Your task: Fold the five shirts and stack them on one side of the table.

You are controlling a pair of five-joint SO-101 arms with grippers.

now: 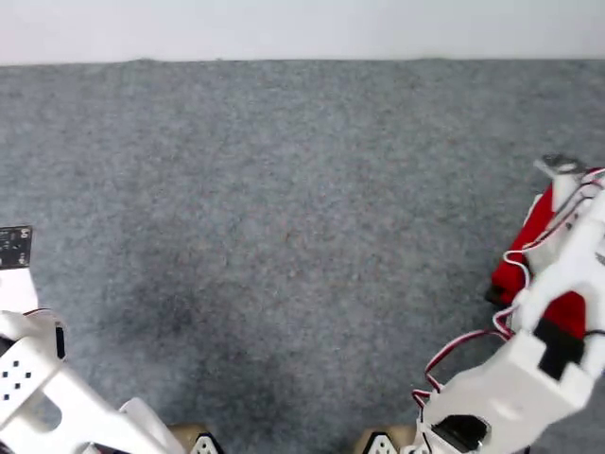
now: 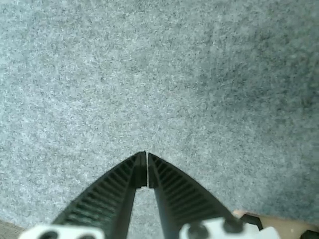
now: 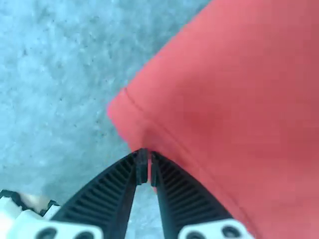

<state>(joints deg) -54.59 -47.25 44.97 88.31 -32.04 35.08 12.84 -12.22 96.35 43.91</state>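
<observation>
Red shirt (image 3: 239,99), hem at tips of closed right gripper (image 3: 145,168)

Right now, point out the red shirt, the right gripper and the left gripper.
red shirt (image 3: 239,99), right wrist view, on its flat fabric.
right gripper (image 3: 146,155), right wrist view, midway between its fingertips, at the shirt's hem.
left gripper (image 2: 146,157), left wrist view, midway between its fingertips.

White left arm (image 1: 43,392) and right arm (image 1: 515,378), black-tipped.
The left gripper (image 2: 146,159) and right gripper (image 3: 145,157) each carry 2 ribbed black tapering fingers (image 2: 114,194), with white screw-studded housings (image 3: 30,226) behind them. Red and white cables (image 1: 463,340) loop along the right arm (blocky, black inserts).
</observation>
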